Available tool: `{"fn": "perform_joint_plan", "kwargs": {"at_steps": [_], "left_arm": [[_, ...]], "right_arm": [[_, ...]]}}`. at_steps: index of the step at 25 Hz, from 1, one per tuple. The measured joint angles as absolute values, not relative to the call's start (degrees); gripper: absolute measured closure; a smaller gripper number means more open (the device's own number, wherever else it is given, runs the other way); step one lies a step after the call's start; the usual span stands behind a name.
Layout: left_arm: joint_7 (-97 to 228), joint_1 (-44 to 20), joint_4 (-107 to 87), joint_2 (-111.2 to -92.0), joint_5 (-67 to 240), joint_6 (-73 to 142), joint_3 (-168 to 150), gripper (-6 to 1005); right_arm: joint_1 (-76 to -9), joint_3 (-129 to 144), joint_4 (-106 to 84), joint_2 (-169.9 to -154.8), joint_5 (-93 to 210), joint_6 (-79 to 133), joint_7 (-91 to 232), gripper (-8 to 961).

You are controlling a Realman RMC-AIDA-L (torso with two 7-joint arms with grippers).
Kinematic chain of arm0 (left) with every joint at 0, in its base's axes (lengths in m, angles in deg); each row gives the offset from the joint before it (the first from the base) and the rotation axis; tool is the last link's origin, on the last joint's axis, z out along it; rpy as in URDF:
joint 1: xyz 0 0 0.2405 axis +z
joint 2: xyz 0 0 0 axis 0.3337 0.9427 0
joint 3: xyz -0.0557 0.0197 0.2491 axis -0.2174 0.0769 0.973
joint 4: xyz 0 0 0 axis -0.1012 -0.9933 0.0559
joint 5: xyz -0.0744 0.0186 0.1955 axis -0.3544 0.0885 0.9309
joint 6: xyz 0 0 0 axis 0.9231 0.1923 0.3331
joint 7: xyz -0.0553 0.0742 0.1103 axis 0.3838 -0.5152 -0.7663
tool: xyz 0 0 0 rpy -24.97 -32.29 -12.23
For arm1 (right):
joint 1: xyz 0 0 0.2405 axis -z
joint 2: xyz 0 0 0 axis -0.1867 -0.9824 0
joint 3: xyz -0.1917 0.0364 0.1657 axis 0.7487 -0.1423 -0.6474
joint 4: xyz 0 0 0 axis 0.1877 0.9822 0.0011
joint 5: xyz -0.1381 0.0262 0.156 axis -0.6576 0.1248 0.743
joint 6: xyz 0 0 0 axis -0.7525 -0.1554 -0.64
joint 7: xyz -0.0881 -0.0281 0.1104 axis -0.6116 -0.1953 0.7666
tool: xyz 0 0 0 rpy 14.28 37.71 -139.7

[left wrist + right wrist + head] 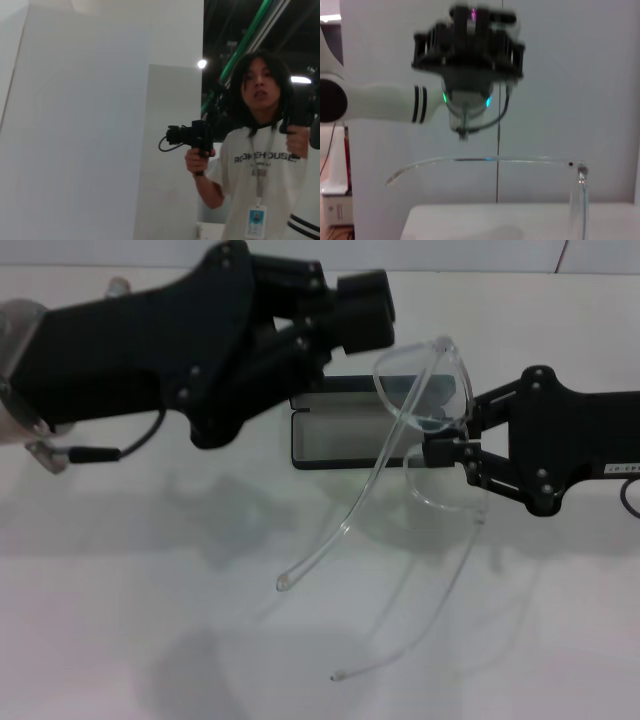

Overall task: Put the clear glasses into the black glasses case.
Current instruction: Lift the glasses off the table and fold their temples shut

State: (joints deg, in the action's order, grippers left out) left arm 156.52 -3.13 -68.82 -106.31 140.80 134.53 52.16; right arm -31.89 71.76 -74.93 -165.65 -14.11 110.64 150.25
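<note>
My right gripper [448,452] reaches in from the right and is shut on the clear glasses [420,390] at the front frame, holding them in the air. Their thin arms are unfolded and trail down toward the near left. The black glasses case [330,438] lies open on the table behind and below the glasses, grey lining up, partly hidden by both arms. My left gripper [385,308] hovers high above the case's left end, shut and empty. In the right wrist view one glasses arm [485,160] runs across, with the left gripper [467,50] facing the camera beyond it.
The white table [150,620] spreads in front of the case. The left wrist view shows only a white wall and a person [260,150] holding a camera rig off the table.
</note>
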Motion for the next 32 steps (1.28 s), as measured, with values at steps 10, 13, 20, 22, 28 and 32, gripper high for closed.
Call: {"fn": "perform_joint_plan", "kwargs": {"at_steps": [10, 13, 20, 22, 28, 32], "left_arm": [[154.2, -3.0, -66.4, -106.23, 147.9, 134.6, 55.1, 928], [153.3, -3.1, -65.4, -106.21, 148.3, 134.7, 55.6, 930], [149.5, -3.9, -62.1, -106.18, 148.4, 134.3, 55.2, 931], [149.3, -4.0, -62.0, -106.18, 148.5, 134.0, 55.2, 931], [147.3, -3.8, -61.2, -106.42, 148.4, 131.6, 55.1, 931], [146.5, -3.7, -60.3, -106.45, 148.2, 130.3, 55.1, 931]], "right_arm": [[-33.5, 73.3, -72.3, -165.7, -8.9, 110.7, 145.3, 839], [-33.8, 73.5, -71.4, -165.69, -7.3, 111.1, 144.1, 839], [-34.5, 74.6, -71.1, -165.66, -5.9, 111.2, 142.7, 838], [-35.4, 75.0, -69.7, -165.66, -5.8, 111.2, 142.1, 838], [-37.4, 75.8, -66.7, -165.69, -5.7, 110.8, 140.8, 839], [-37.9, 76.2, -66.3, -165.74, -5.6, 110.5, 140.1, 839]]}}
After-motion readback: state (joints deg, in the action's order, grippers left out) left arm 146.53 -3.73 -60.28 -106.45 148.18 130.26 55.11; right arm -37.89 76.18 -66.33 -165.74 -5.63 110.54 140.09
